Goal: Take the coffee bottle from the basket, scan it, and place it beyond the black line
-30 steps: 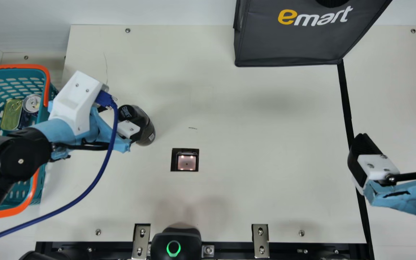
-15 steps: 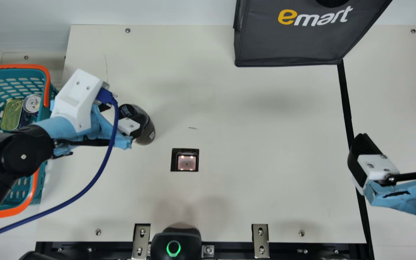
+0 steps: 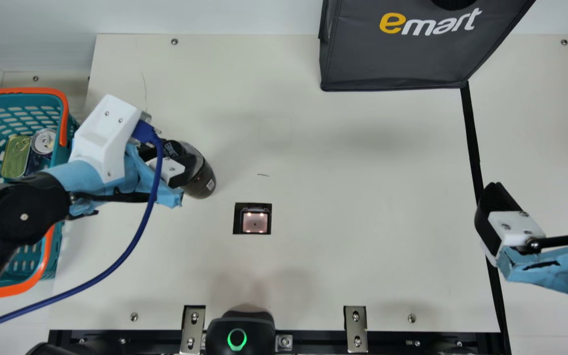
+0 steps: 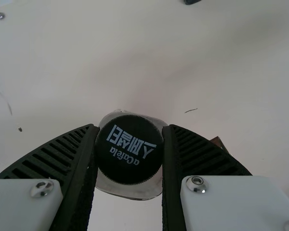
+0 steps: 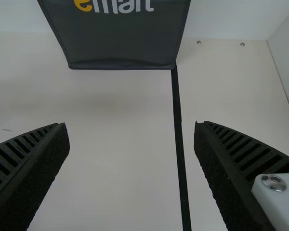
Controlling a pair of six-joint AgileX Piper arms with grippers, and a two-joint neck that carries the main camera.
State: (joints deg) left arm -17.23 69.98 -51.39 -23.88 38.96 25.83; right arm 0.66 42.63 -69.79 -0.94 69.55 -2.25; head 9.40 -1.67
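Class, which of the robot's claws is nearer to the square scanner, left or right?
Left. The left claw grips the bottle between the basket and the square scanner; the right claw is much farther off, by the black line.

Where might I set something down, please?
In the main view, bare table lies between the scanner window and the black line, below the dark bag, and across that line above the right gripper. It is crowded at left: basket, left gripper, coffee bottle.
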